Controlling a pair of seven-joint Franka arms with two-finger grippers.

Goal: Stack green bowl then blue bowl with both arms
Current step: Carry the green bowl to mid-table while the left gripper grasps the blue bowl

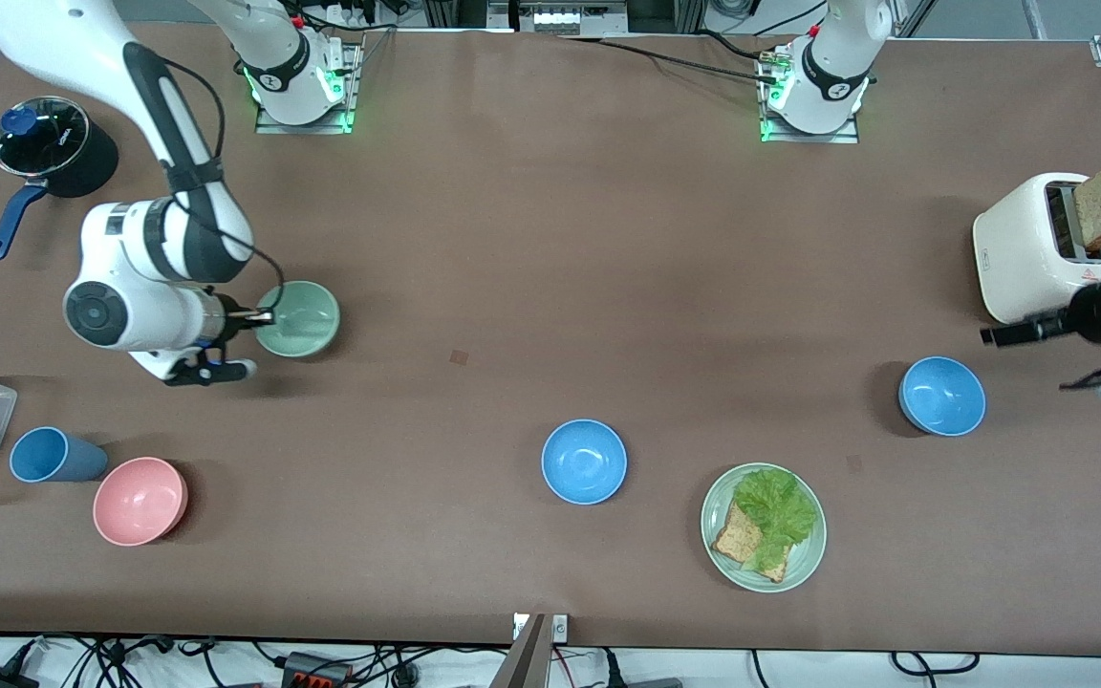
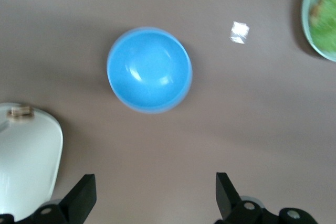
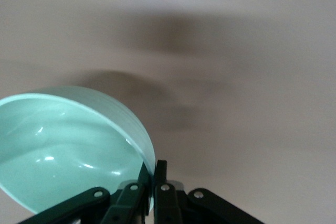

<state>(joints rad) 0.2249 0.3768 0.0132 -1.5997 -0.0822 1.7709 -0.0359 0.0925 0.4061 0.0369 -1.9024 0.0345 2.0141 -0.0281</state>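
I am watching the blue bowl sitting nearest the front camera, smooth and round, beside a pale plate carrying lettuce; a second blue bowl is lying farther back, toward the left arm's end. The left pincer is hanging wide open over that one, gripping nothing. Farther still, toward the right arm's end, the right pincer is pinching closed on the thin rim of the green bowl. I am fearing that this glossy, curved wall is slipping or tilting in such a narrow grip, and the bowl dropping onto the brown surface.
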